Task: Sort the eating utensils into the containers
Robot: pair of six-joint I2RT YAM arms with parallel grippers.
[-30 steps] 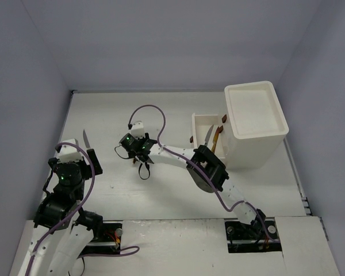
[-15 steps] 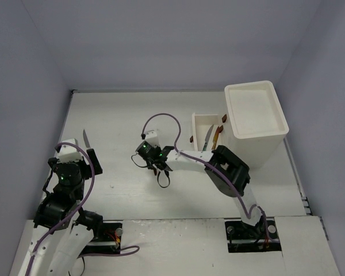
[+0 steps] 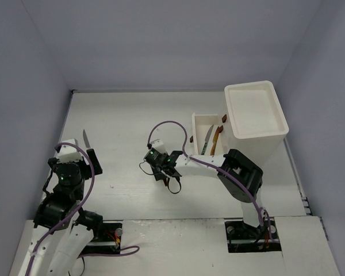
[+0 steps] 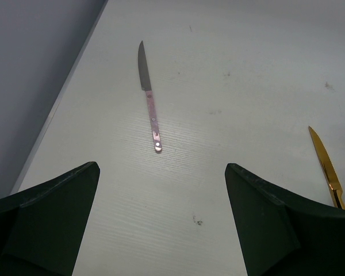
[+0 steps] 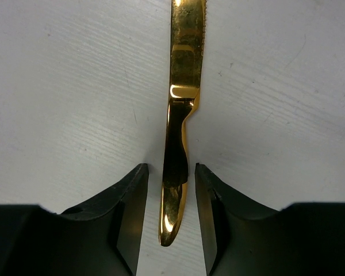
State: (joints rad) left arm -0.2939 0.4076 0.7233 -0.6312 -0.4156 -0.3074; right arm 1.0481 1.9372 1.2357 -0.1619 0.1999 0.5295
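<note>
Over at the far left of the table (image 3: 121, 115), a pink-handled knife (image 4: 150, 98) lies flat near the wall, its length running twelve to six with the blade tip at twelve. At its six o'clock hangs the left gripper (image 4: 161, 224), jaws spread wide and holding nothing, well apart from the handle end. Toward the middle of the table, the right gripper (image 5: 170, 172) is down at the surface with its fingers (image 5: 122, 230) astride a gold knife (image 5: 184, 86). The knife's long axis runs twelve to six in the wrist view, serrated blade toward twelve, rounded handle end toward six, lying lengthwise in the gap. A thin strip of table shows on each side of the handle, so the jaws look released, narrowed around it but not clenched. To my eye this is the relation that matters: the handle is already centred and in line with the fingers, so squeezing across its narrow width should catch it, and the right arm is plainly the nearer one. From overhead the knife itself is hidden under the gripper. Further right, at about one o'clock from that gripper, the pulled-out drawer (image 3: 195, 129) holds two utensils (image 3: 207, 140), and beyond it stands the white drawer unit (image 3: 256, 123).
</note>
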